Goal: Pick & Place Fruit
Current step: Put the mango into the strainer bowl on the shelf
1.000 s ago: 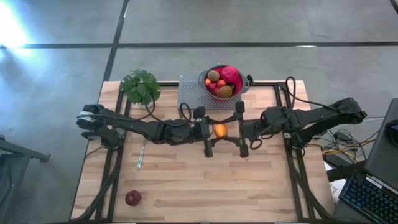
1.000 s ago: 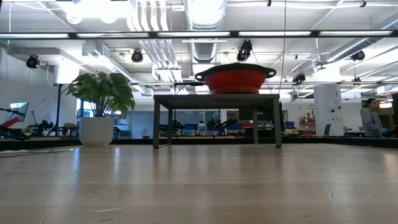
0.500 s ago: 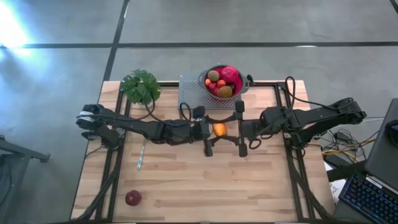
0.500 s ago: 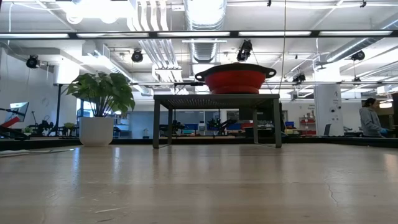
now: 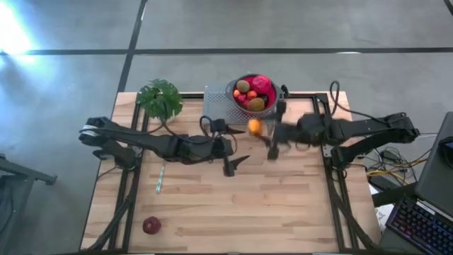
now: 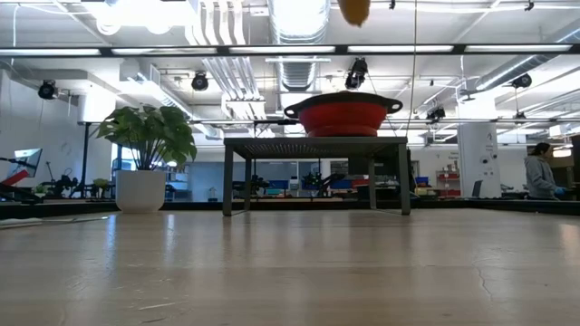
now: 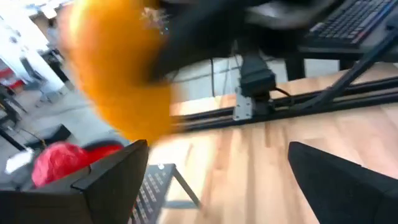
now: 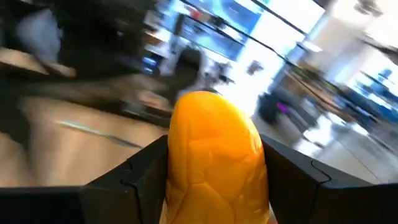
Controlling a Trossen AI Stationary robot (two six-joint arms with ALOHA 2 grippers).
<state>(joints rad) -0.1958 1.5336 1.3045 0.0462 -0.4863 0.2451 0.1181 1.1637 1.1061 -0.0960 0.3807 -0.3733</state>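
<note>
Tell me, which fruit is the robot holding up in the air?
The orange fruit. It sits between the fingers of the right end effector, above the table, while the red apple lies alone on the wood and the others fill the red bowl.

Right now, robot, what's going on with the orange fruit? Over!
Right gripper shut on the orange fruit, up near the red bowl. Left gripper open, empty, beside it. Nothing blocking the bowl. Red apple waiting on the table.

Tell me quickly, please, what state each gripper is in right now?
Left gripper: open, holding nothing, over the table's middle.
Right gripper: fingers shut on the orange fruit, beside the red colander.
</note>
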